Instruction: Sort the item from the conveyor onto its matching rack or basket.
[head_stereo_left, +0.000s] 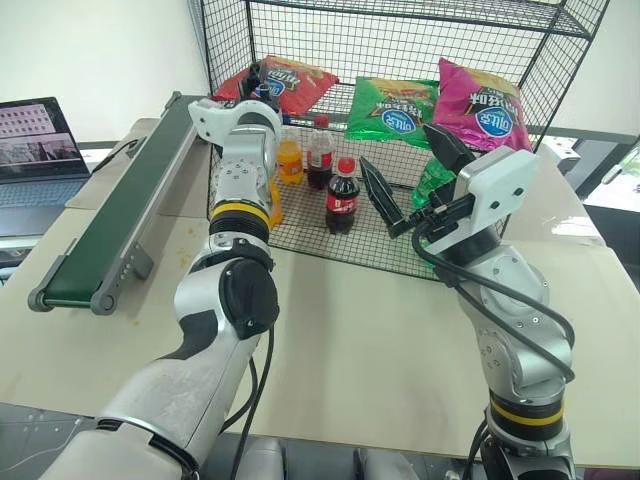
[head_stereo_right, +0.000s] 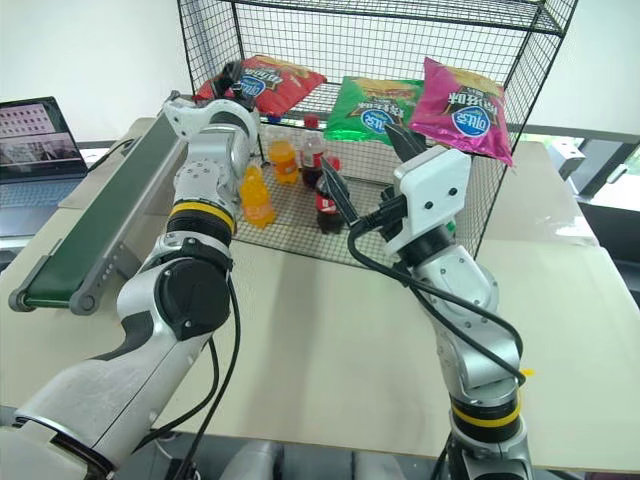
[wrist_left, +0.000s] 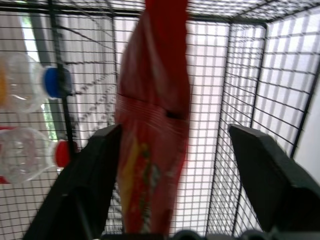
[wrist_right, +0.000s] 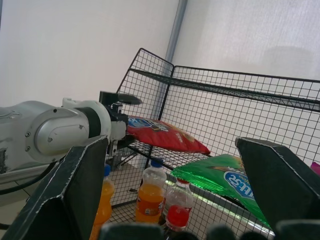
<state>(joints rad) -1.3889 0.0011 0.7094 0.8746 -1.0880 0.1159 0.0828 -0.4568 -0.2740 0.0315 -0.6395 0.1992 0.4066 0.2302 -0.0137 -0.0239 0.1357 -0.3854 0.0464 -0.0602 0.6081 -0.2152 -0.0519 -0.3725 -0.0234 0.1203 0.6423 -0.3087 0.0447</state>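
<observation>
The red snack bag (head_stereo_left: 300, 82) lies on the left end of the black wire rack's (head_stereo_left: 400, 40) middle shelf. My left gripper (head_stereo_left: 252, 85) reaches into that shelf at the bag's near end. In the left wrist view its fingers (wrist_left: 90, 170) stand wide apart, open, with the bag (wrist_left: 152, 140) between them and close to one finger. My right gripper (head_stereo_left: 395, 143) hangs open in front of the rack's lower shelf, holding nothing. The green conveyor (head_stereo_left: 120, 210) runs along the table's left side with nothing on its belt.
A green snack bag (head_stereo_left: 393, 108) and a magenta one (head_stereo_left: 483, 105) share the middle shelf. Orange soda bottles (head_stereo_left: 290, 160) and cola bottles (head_stereo_left: 342, 195) stand on the lower shelf. A laptop (head_stereo_left: 35, 150) sits at the far left. The beige table (head_stereo_left: 350, 340) lies in front.
</observation>
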